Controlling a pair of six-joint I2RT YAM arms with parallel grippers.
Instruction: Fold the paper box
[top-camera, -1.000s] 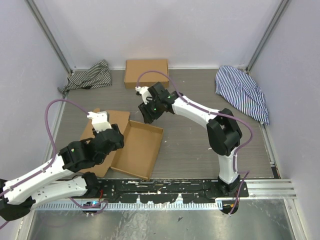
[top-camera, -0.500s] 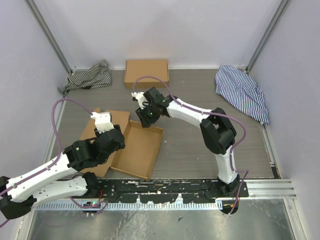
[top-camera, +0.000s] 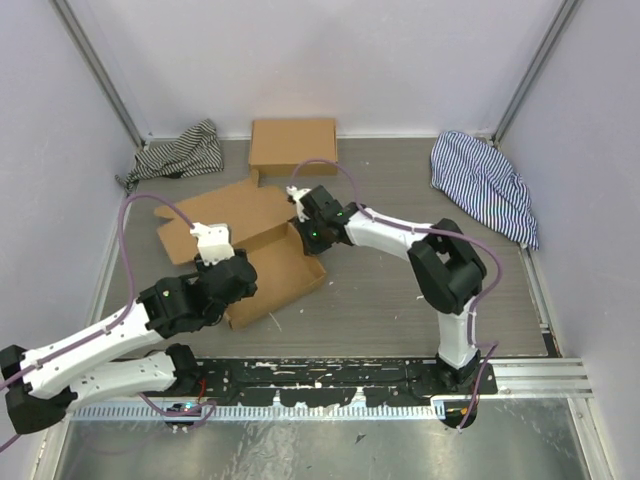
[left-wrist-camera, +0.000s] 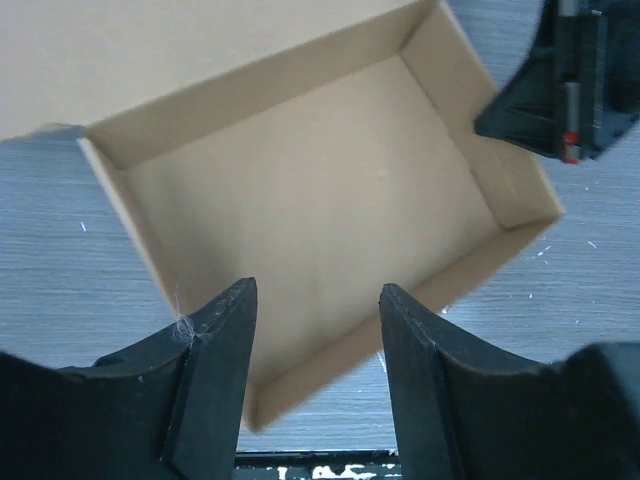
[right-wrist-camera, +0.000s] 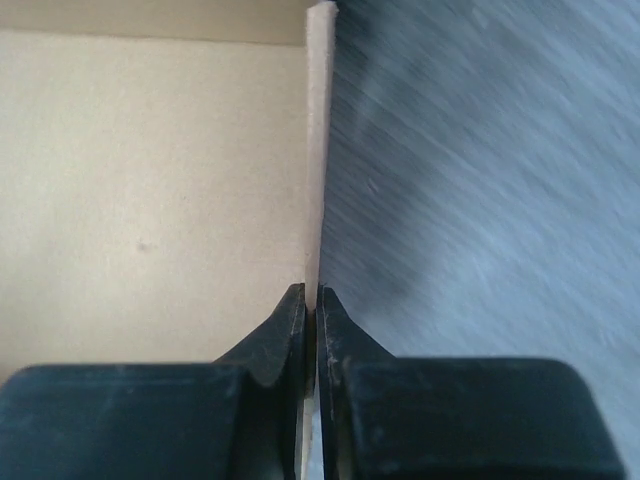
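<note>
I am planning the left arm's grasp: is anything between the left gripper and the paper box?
Nothing visible. The left gripper is open directly above the paper box; the right gripper pinches one side wall of it, off to the side, not in between.

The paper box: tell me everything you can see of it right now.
The paper box is plain brown cardboard, folded into a shallow open tray with four raised walls; its lid with side flaps spreads open on the far side. It rests on the grey table. The right gripper has its jaws shut on one thin wall; the left gripper hangs open over the tray.
</note>
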